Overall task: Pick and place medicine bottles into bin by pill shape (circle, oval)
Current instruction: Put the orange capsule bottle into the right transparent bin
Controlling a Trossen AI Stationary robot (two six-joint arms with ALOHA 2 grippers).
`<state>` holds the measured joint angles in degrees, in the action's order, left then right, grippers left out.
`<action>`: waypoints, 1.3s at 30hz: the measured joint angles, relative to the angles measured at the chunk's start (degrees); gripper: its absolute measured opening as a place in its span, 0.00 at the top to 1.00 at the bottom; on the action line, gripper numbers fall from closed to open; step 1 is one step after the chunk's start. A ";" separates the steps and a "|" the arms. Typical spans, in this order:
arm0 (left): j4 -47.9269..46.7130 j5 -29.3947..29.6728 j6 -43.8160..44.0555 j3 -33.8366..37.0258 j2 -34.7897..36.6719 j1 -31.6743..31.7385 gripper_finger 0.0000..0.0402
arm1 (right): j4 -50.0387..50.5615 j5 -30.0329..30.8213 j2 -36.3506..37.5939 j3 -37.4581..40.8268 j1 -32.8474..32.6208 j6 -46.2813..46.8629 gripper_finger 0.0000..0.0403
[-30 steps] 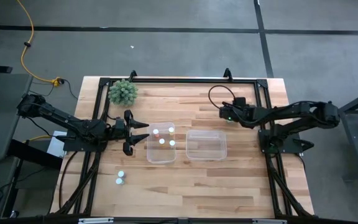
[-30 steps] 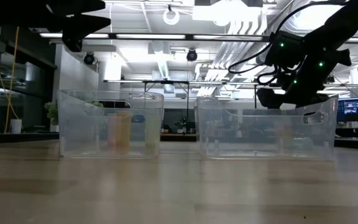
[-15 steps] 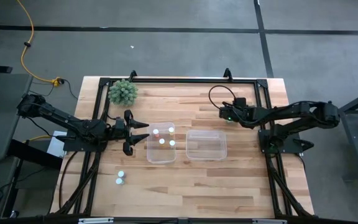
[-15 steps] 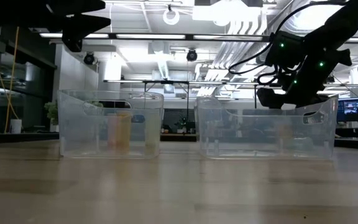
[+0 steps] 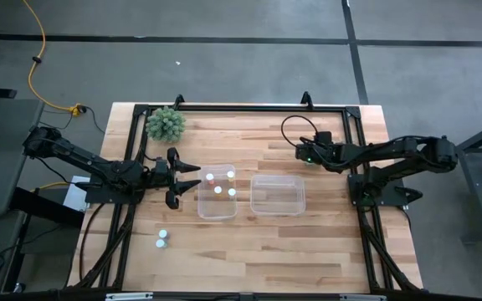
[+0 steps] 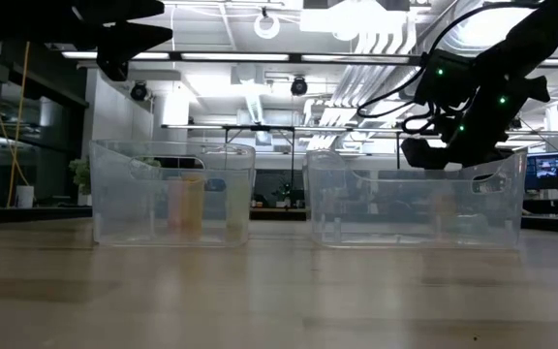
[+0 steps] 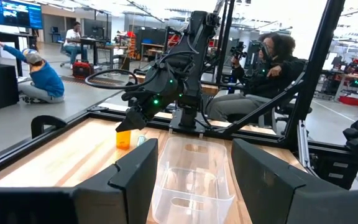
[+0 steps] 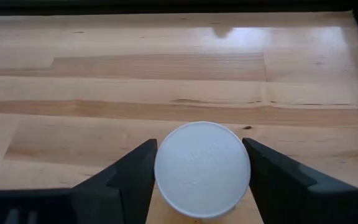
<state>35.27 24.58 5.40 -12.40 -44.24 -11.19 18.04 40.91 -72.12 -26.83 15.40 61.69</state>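
Observation:
An orange medicine bottle (image 7: 123, 139) with a round white cap (image 8: 202, 169) stands upright on the table at the far right, beyond the right clear tub (image 5: 254, 197). My right gripper (image 5: 300, 154) is on it, its fingers on either side of the cap. Four bottles (image 5: 218, 190) stand in the left clear tub (image 5: 201, 201). Two more (image 5: 162, 239) stand on the table at the near left. My left gripper (image 5: 192, 177) hovers open and level just left of the left tub, holding nothing. My right gripper has the bottle's white cap between its two fingers (image 8: 135, 171), one on each side of the cap's rim (image 8: 160, 168). It comes slanting down from the table's right side. The bottle stays upright with its base (image 7: 123, 146) on the wood.
A green spiky ball plant (image 5: 166, 124) sits at the far left corner. A black frame (image 5: 241, 108) runs around the table's edges. The right tub (image 6: 415, 206) holds nothing that I can see. People sit and crouch in the room beyond the table.

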 joint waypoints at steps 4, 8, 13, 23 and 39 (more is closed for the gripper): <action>0.01 0.00 0.00 0.00 0.00 0.00 0.51 | 0.04 0.46 0.00 0.00 0.00 -0.06 0.51; 0.01 0.02 -0.01 0.00 0.00 -0.01 0.51 | 0.02 0.48 0.05 0.00 0.00 -0.53 0.51; 0.10 0.02 -0.01 0.00 0.01 0.01 0.51 | 0.05 -0.27 0.20 -1.63 -0.08 -4.05 0.50; 0.12 0.04 -0.01 0.00 0.00 0.00 0.51 | -11.32 -2.53 0.22 -9.52 -9.30 -22.92 0.50; 0.15 0.04 -0.01 0.00 0.00 0.00 0.51 | -23.02 -15.99 0.22 -16.90 -24.96 -44.21 0.50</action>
<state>35.42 24.62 5.39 -12.40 -44.24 -11.19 -4.97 24.91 -71.90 -43.73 -9.56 17.47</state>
